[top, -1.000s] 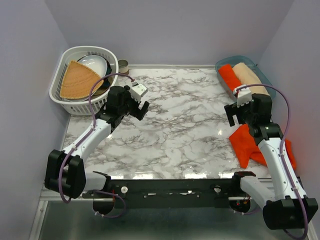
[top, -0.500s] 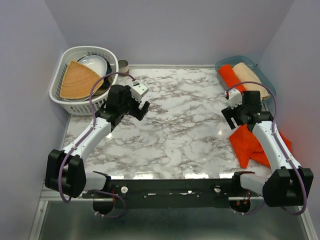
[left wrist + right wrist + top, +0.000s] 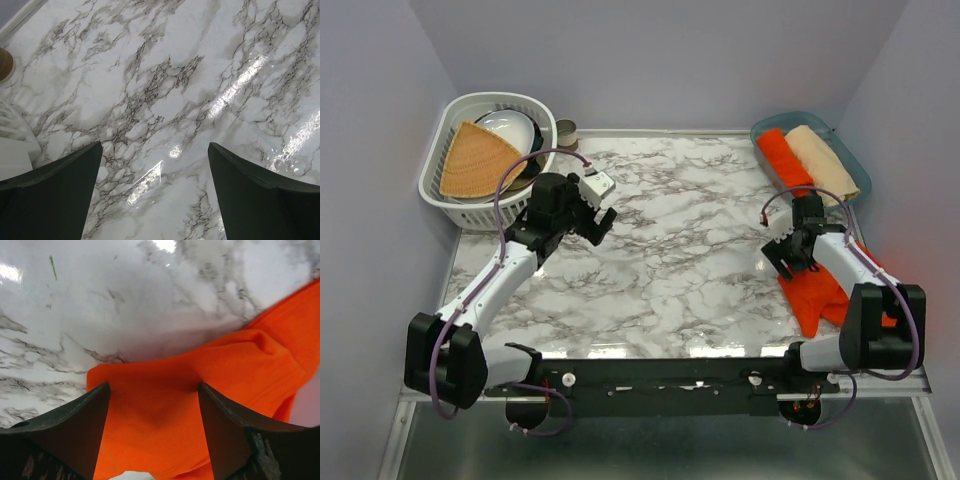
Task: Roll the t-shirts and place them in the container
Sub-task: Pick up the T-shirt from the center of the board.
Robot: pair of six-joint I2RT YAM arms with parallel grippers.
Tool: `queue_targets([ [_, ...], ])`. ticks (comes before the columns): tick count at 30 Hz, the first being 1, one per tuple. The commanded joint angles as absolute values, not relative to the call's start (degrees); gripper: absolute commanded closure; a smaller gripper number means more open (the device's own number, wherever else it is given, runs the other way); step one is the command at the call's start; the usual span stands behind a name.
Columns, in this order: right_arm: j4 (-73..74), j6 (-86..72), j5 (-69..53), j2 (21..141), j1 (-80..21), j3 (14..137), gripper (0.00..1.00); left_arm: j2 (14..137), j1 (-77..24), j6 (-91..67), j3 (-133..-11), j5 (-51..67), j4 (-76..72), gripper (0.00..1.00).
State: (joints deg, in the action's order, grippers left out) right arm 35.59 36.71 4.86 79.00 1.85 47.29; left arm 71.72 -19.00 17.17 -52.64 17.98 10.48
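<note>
A crumpled orange-red t-shirt (image 3: 817, 296) lies at the table's right edge, partly hanging off it. My right gripper (image 3: 786, 256) is open and low over the shirt's far-left corner. In the right wrist view the two fingers straddle the orange cloth (image 3: 165, 410), starting to close on it. A rolled orange-red shirt (image 3: 782, 158) and a rolled beige shirt (image 3: 822, 160) lie in the blue-green bin (image 3: 856, 165) at the back right. My left gripper (image 3: 603, 222) is open and empty above bare marble (image 3: 165, 100), left of centre.
A white basket (image 3: 445, 195) at the back left holds a tan woven fan piece (image 3: 475, 160) and bowls. A small jar (image 3: 566, 131) stands beside it. Grey walls close both sides.
My right arm has dropped forward and down, bringing its open gripper onto the orange shirt's corner. My left gripper shifted only slightly.
</note>
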Motion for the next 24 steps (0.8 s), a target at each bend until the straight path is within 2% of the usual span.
queue_targets([
  [1,32.1,44.6,3.7,82.6,1.8,44.0,0.2,67.9,-19.3,18.4,-48.7,16.7,9.5,0.02],
  [3,31.1,45.1,4.7,86.8,1.8,44.6,0.19,67.4,-19.3,17.8,-47.0,16.3,7.9,0.02],
  [5,31.6,45.6,5.3,89.6,1.8,46.8,0.26,66.8,-19.3,17.2,-46.5,16.2,7.1,0.02],
  [6,32.6,45.7,5.3,91.8,1.8,47.7,0.34,66.7,-19.3,17.0,-46.1,16.1,6.9,0.02],
  [7,33.3,45.7,4.9,92.6,1.8,48.9,0.51,66.2,-19.3,16.8,-45.9,15.8,6.8,0.02],
  [10,36.8,45.8,3.4,92.0,0.2,54.0,0.74,64.9,-19.3,17.4,-45.0,14.3,6.7,0.02],
  [13,40.5,47.0,0.4,87.7,-6.6,59.3,0.9,64.2,-19.2,18.5,-44.5,12.4,6.9,0.02],
  [17,47.4,46.4,-9.4,84.4,-17.7,72.0,0.99,64.9,-18.5,13.4,-45.3,7.2,5.0,0.01],
  [18,49.2,45.8,-12.0,83.9,-19.6,78.8,0.99,65.3,-17.3,12.4,-45.9,6.9,4.8,0.02],
  [20,49.7,43.7,-18.4,83.1,-24.4,84.8,0.99,66.1,-16.3,10.0,-45.7,5.8,3.7,0.02],
  [24,47.4,37.4,-24.9,83.8,-27.8,99.1,0.99,66.6,-14.2,8.7,-45.9,4.0,1.6,0.02],
])
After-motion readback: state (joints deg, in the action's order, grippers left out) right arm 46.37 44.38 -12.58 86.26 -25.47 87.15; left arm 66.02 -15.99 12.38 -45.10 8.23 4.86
